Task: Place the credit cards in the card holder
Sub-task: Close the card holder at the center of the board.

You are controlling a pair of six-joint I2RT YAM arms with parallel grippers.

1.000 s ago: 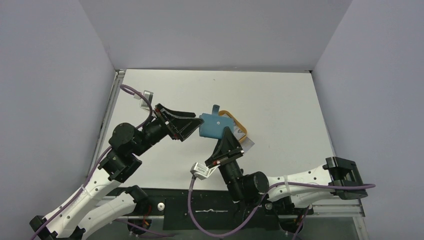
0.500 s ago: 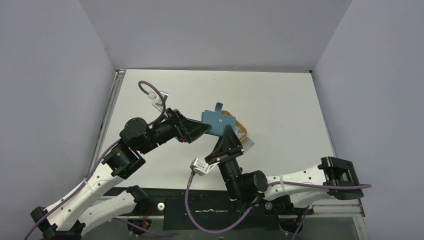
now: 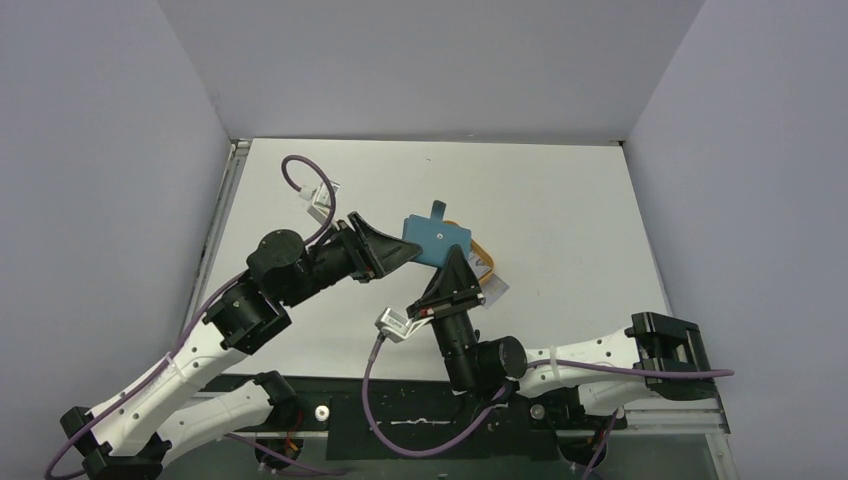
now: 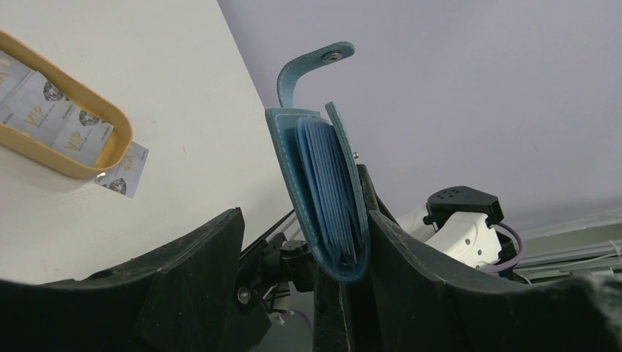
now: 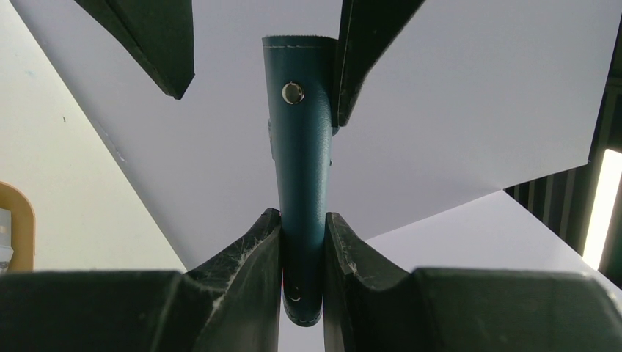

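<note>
The teal card holder (image 3: pixel 437 240) is held up off the table, folded, with its snap tab up. My right gripper (image 3: pixel 457 264) is shut on its lower edge, and the right wrist view shows the holder (image 5: pixel 304 169) pinched between the pads (image 5: pixel 303 217). My left gripper (image 3: pixel 400 254) is open, its jaws straddling the holder's other edge (image 4: pixel 323 198); the right finger (image 4: pixel 433 279) touches the cover and the left finger (image 4: pixel 183 271) stands apart. Grey credit cards (image 4: pixel 55 117) lie in the orange tray (image 4: pixel 110 121). One card (image 4: pixel 121 170) lies beside it on the table.
The orange-tan oval tray (image 3: pixel 483 262) sits on the white table just behind my right gripper, with a card (image 3: pixel 496 289) poking out at its near side. Grey walls enclose the table on three sides.
My left arm has moved down a little, narrowing its open jaws at the card holder's edge. The holder has tilted slightly. My right gripper keeps its hold.
</note>
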